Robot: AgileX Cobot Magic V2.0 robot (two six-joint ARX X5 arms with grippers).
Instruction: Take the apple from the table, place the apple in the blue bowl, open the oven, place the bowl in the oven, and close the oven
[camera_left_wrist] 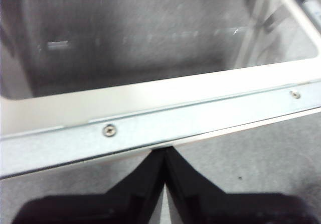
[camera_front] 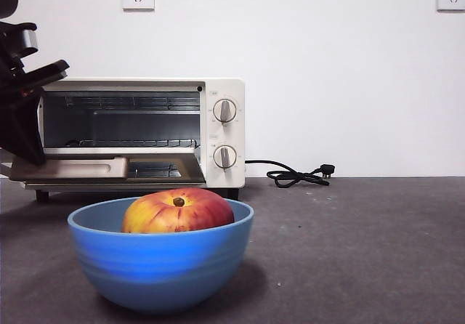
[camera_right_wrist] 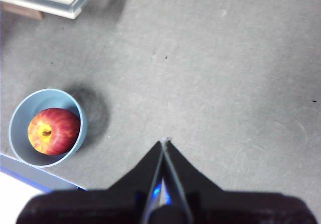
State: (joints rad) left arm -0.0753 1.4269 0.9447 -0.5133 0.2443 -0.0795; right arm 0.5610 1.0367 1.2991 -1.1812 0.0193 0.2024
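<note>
Oven (camera_front: pixel 142 131): cream-white toaster oven standing on the table (camera_front: pixel 363 251), against the white wall; two round knobs (camera_front: pixel 224 110) sit one above the other on its panel beside the cavity.
Oven door (camera_front: pixel 109 168): swung partway down, still slanting up in front of the lower part of the open cavity; wire racks show inside. In the left wrist view the door's glass pane and pale metal edge strip with two screws fill most of the frame (camera_left_wrist: pixel 160 128).
Blue bowl (camera_front: pixel 160 255): upright on the table in front of the oven, apart from it and nearer the front camera than the lowered door.
Apple (camera_front: pixel 178 210): red with yellow streaks, resting inside the blue bowl, stem dimple turned up and toward the front camera; its top rises above the rim. From the right wrist view it sits in the bowl (camera_right_wrist: pixel 47 128) with the stem dimple uppermost (camera_right_wrist: pixel 53 131).
Left gripper (camera_left_wrist: pixel 164 151): beside the oven, at the outer edge of the lowered door; its two black fingers are pressed together, tips meeting just at the door's edge strip, nothing between them. In the front view a dark arm stands at the oven's side farthest from the knobs (camera_front: pixel 22 91).
Right gripper (camera_right_wrist: pixel 164 142): held above bare table, well apart from the oven and to one side of the bowl; fingers pressed together, holding nothing.
Power cord (camera_front: pixel 294 173): black, lying on the table on the knob side of the oven, along the wall.
</note>
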